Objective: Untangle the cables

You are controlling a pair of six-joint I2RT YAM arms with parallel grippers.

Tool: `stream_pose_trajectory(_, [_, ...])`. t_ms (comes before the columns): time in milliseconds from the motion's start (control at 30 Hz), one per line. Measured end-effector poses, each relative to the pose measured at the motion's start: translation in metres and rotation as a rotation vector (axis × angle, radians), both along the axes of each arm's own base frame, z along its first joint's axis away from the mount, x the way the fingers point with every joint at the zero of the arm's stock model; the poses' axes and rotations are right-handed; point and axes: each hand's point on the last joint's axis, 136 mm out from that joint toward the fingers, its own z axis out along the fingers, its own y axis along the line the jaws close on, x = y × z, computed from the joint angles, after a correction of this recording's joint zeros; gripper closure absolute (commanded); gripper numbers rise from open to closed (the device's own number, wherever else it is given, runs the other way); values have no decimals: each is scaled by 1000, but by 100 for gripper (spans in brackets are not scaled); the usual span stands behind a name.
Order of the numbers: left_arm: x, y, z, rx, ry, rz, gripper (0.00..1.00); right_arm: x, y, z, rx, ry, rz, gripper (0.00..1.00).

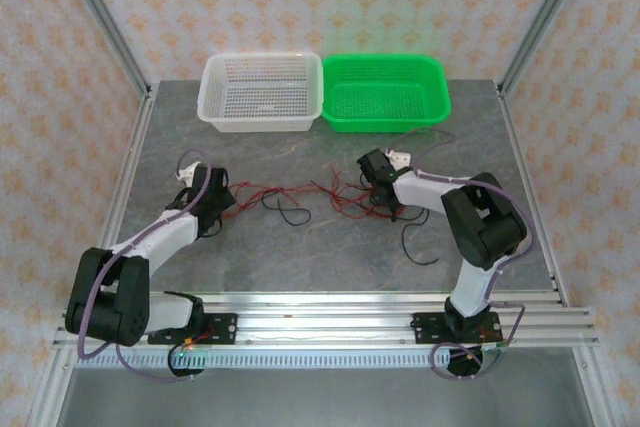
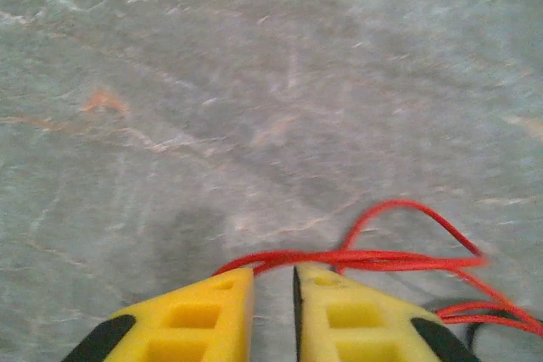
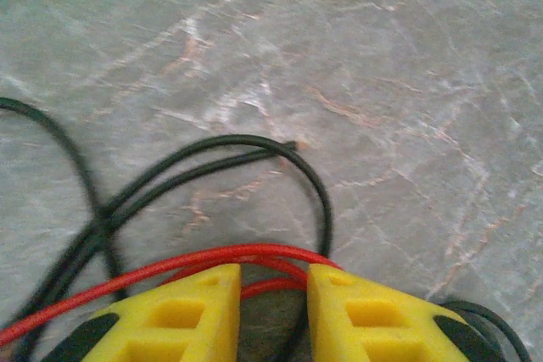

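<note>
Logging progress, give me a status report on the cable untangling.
Left gripper barely open, red cables at its tips. Right gripper open, red strand between fingers. Cables tangled mid-table; baskets far off.

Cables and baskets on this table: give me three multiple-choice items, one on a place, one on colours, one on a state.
1. The green basket sits: A) right of the white basket, at the far edge; B) left of it; C) stacked inside it.
2. The cables are: A) blue and white; B) red and black; C) all green.
3. On the right claw, the jaws are: A) pressed flat together; B) clamped on a basket rim; C) apart, red cables crossing the gap.
Answers: 1 A, they stand side by side; 2 B, both colours lie by the claw; 3 C, table shows between its fingers.
</note>
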Motion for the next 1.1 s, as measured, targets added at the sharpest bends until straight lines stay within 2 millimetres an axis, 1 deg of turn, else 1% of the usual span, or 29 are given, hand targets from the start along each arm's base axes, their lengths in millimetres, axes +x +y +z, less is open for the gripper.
stream_pose_trajectory(67, [4, -13, 10, -19, -22, -46, 67, 4, 13, 10, 61, -10, 32, 68])
stream_pose_trajectory(167, [8, -40, 25, -43, -51, -131, 60, 5, 33, 39, 188, -56, 80, 62])
stream_pose_trajectory(233, [8, -57, 37, -55, -72, -184, 56, 5, 44, 70, 279, -115, 106, 58])
stream_pose_trajectory(300, [8, -67, 51, -62, -101, -214, 53, 3, 49, 100, 349, -179, 114, 55])
stream_pose_trajectory(333, [7, -68, 58, -63, -116, -217, 52, 1, 48, 115, 377, -214, 112, 53])
stream_pose_trajectory(400, [5, -64, 70, -53, -139, -201, 49, -5, 45, 134, 410, -258, 101, 52])
stream_pose_trajectory(433, [3, -59, 75, -40, -144, -181, 48, -9, 41, 139, 417, -271, 90, 52])
stream_pose_trajectory(467, [2, -55, 78, -28, -146, -165, 48, -14, 37, 139, 415, -272, 78, 52])
stream_pose_trajectory(500, [1, -50, 78, -17, -141, -145, 48, -18, 32, 135, 409, -268, 64, 52])
stream_pose_trajectory(533, [1, -45, 76, -10, -131, -128, 48, -22, 26, 127, 400, -255, 48, 52])
stream_pose_trajectory(567, [2, -39, 72, -6, -116, -112, 49, -26, 20, 117, 389, -237, 34, 52])
stream_pose_trajectory(600, [4, -32, 64, -2, -92, -93, 50, -32, 12, 103, 374, -207, 12, 53])
stream_pose_trajectory(633, [6, -26, 54, -1, -62, -77, 52, -38, 1, 86, 357, -173, -15, 53])
stream_pose_trajectory(667, [8, -21, 43, -4, -32, -67, 53, -43, -8, 75, 346, -148, -38, 53])
stream_pose_trajectory(733, [13, -19, 12, -12, 53, -64, 57, -53, -27, 51, 317, -93, -96, 53])
stream_pose_trajectory(767, [13, -22, -1, -22, 88, -75, 58, -57, -33, 43, 308, -74, -115, 54])
stream_pose_trajectory(833, [13, -30, -26, -52, 146, -102, 58, -63, -37, 31, 300, -46, -134, 54])
stream_pose_trajectory(900, [12, -38, -38, -81, 164, -121, 58, -67, -37, 21, 308, -28, -143, 54])
stream_pose_trajectory(967, [10, -47, -42, -100, 161, -140, 58, -70, -35, 9, 323, -8, -147, 54])
stream_pose_trajectory(1033, [11, -58, -42, -115, 146, -168, 58, -74, -29, -6, 353, 24, -150, 56])
stream_pose_trajectory(1067, [11, -63, -42, -123, 139, -178, 58, -74, -29, -12, 354, 32, -153, 56])
stream_pose_trajectory(1100, [10, -69, -43, -133, 133, -192, 58, -70, -27, -13, 364, 24, -155, 57])
